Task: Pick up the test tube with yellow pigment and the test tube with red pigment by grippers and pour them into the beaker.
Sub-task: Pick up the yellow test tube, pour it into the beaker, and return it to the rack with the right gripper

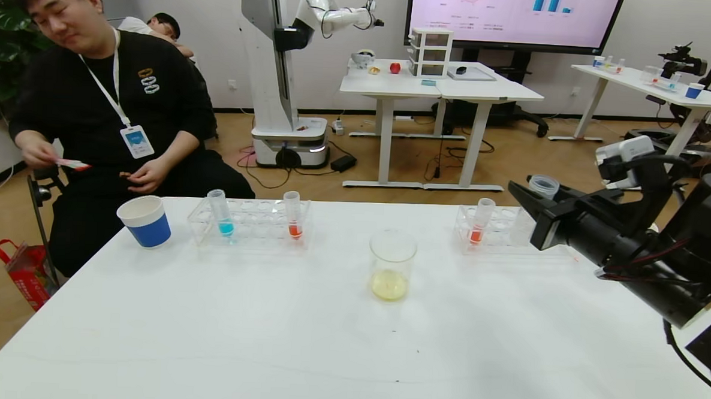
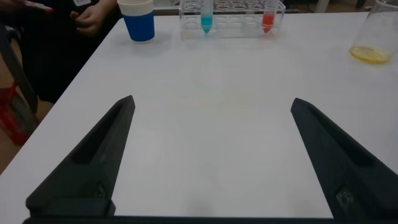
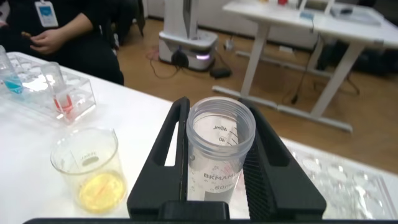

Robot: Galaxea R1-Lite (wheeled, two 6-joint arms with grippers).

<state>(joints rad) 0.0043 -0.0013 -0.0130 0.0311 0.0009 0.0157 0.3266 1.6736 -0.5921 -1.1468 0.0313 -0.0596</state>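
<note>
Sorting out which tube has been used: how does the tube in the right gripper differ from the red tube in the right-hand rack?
The tube in the right gripper looks empty; the red tube holds orange-red liquid. The gripped tube is off the table, clamped; the red one stands upright in its rack. Both are clear plastic.

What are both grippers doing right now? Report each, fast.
Left gripper: open, empty, low over the table.
Right gripper: shut on an emptied clear test tube, raised beside the beaker.

The left arm is out of the head view. The right gripper [image 1: 526, 198] hides part of its held tube [image 1: 543, 185]; the tube's lower end [image 3: 214, 180] is cut off.
</note>
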